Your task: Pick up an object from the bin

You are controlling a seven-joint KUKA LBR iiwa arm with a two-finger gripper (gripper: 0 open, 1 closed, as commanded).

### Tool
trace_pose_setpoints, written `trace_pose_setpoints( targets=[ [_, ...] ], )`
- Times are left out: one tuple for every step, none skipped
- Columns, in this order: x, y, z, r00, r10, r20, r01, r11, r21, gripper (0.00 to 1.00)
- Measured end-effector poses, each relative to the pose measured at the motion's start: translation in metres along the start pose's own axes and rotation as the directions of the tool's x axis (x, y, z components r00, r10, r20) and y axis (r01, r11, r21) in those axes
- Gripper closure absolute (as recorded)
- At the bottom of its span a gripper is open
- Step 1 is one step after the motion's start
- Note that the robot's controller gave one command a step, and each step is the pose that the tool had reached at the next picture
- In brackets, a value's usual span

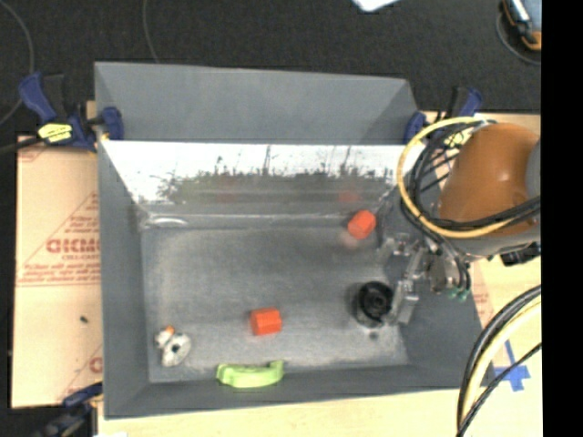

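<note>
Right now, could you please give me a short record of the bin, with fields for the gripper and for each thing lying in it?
container: grey metal bin
gripper: gripper low at the bin's right side
nearest thing: black round object, just left of the gripper
back right: orange block, at the foot of the back wall
front middle: red-orange cube
front left: small white lumpy object
front edge: light green curved piece

cam: one, above the grey metal bin [123, 280] | facing: down, tilted toward far wall (seen from near side) | range: whole bin framed | orange-covered arm [483, 185] at right
</note>
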State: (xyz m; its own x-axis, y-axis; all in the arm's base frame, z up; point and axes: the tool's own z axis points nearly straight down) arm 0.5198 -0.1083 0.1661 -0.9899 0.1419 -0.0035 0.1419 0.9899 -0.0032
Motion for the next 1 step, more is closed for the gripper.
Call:
trace_pose_setpoints(
  targets=[
    [-0.0303,-0.0238,0.0735,0.991,-0.137,0.002,0.137,0.991,0.001,0.0]
  ],
)
